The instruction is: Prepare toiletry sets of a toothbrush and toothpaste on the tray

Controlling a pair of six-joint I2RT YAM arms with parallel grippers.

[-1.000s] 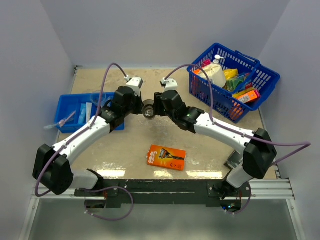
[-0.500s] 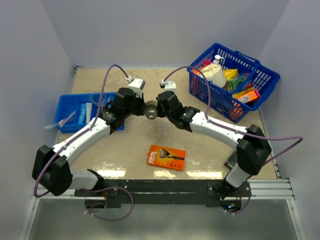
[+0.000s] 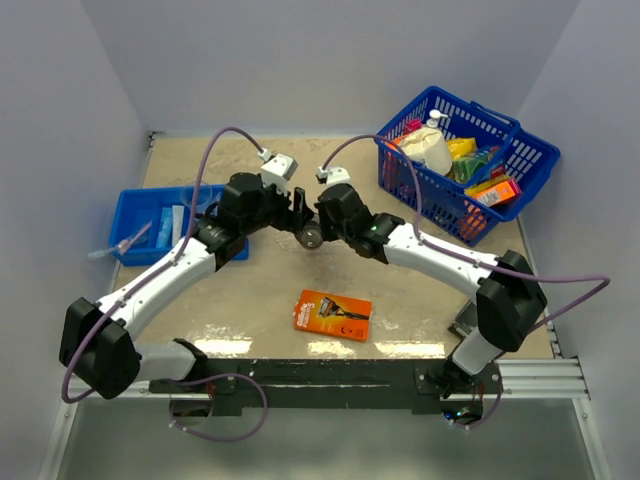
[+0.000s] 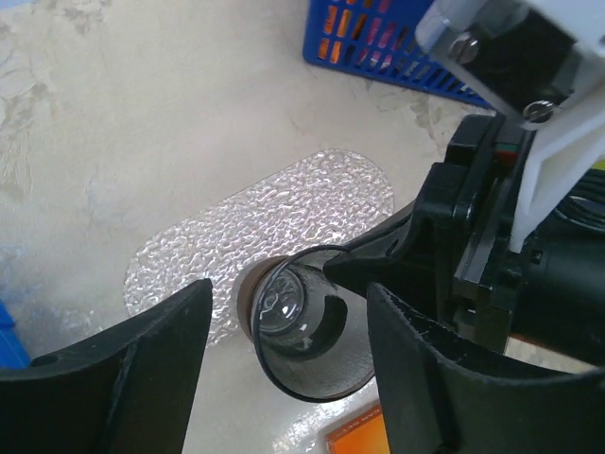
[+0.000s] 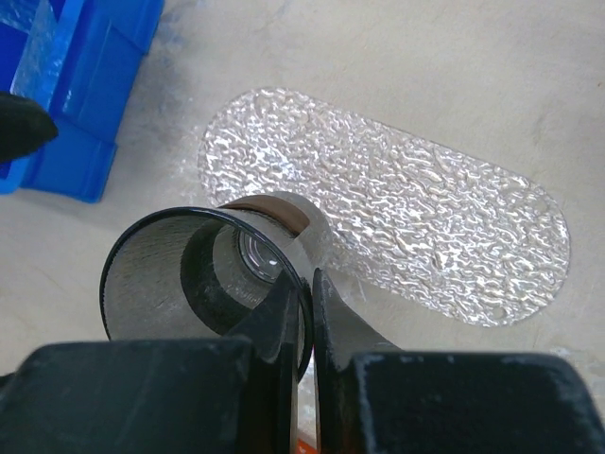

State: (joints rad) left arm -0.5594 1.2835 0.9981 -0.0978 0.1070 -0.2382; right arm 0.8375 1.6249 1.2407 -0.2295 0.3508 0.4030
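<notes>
A brownish translucent cup (image 5: 189,274) hangs tilted just above the clear, ripple-textured tray (image 5: 425,227), its mouth toward both wrist cameras. My right gripper (image 5: 307,284) is shut on the cup's wall, one finger inside the rim and one outside. My left gripper (image 4: 288,312) is open, its fingers (image 4: 142,359) standing apart on either side of the cup (image 4: 302,326) without touching it. From above, both grippers meet at the cup (image 3: 312,236) at mid-table. Blue-and-white toothpaste (image 3: 172,222) and a pinkish wrapped toothbrush (image 3: 130,240) lie in the blue bin (image 3: 150,205).
A blue wire basket (image 3: 470,160) full of packaged goods stands at the back right. An orange razor pack (image 3: 333,314) lies on the table near the front, below the cup. The blue bin sits at the left edge.
The left gripper has opened and let go of the cup. The right gripper has shut on the cup's wall. The cup has shifted slightly right and nearer.
</notes>
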